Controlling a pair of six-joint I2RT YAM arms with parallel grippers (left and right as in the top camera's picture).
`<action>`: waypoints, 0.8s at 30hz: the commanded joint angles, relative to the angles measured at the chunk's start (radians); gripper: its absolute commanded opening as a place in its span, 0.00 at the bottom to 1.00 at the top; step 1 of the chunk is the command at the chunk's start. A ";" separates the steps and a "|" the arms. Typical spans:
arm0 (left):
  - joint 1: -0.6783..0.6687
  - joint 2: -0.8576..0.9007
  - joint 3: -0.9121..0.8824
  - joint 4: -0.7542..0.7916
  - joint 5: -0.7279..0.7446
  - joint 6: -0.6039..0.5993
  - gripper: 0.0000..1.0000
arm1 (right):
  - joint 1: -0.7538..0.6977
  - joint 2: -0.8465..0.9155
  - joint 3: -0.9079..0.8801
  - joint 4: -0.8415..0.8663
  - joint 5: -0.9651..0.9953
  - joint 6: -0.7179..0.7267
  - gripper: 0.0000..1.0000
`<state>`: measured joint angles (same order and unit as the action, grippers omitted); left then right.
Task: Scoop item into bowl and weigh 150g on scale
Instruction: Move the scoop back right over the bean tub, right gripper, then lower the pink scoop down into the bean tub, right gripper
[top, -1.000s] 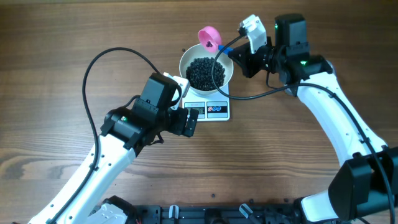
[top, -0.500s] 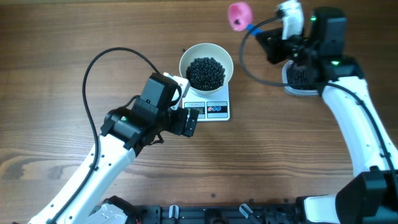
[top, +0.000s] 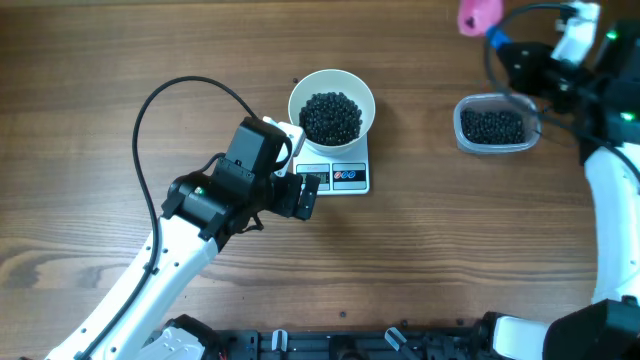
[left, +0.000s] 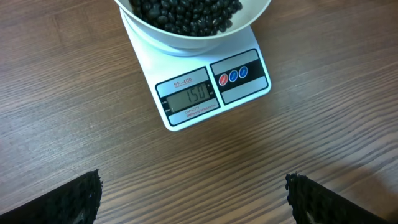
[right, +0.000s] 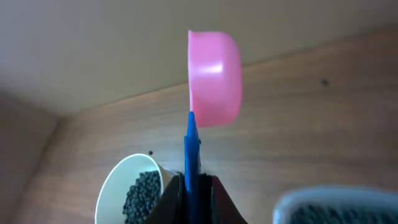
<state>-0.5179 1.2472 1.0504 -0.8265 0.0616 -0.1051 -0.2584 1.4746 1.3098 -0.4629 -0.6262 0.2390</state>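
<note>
The white bowl (top: 365, 88) stands on the scale (top: 348, 176) with a dark pile of the item (top: 331, 117) inside. In the left wrist view the scale (left: 146, 62) has its display (left: 188, 97) reading 150 under the bowl (left: 186, 42). My left gripper (top: 305, 195) hovers just in front of the scale, open and empty (left: 194, 193). My right gripper (top: 512, 52) is at the far right, shut on the blue handle of a pink scoop (top: 478, 14). The scoop's cup (right: 214, 78) sticks up past the jaws (right: 190, 186); its inside is hidden.
A clear plastic tub (top: 495, 125) holding more black pieces sits right of the scale, below the right gripper. One stray piece (top: 295, 82) lies on the wood just left of the bowl. The left arm's black cable (top: 150, 100) arcs over the table's left half.
The right arm has carried the pink scoop away from the bowl, rightward and to the far edge beyond the tub. The left arm, bowl and scale have not moved.
</note>
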 joint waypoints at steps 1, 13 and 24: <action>0.003 -0.007 0.019 0.000 0.008 0.023 1.00 | -0.077 -0.026 0.005 -0.089 -0.038 0.033 0.04; 0.003 -0.007 0.019 0.000 0.008 0.023 1.00 | -0.242 -0.026 0.005 -0.401 -0.032 -0.082 0.05; 0.003 -0.007 0.019 0.000 0.008 0.023 1.00 | -0.232 0.006 0.005 -0.391 0.091 -0.074 0.04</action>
<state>-0.5179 1.2472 1.0504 -0.8265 0.0616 -0.1051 -0.5159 1.4693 1.3098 -0.8749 -0.5575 0.1780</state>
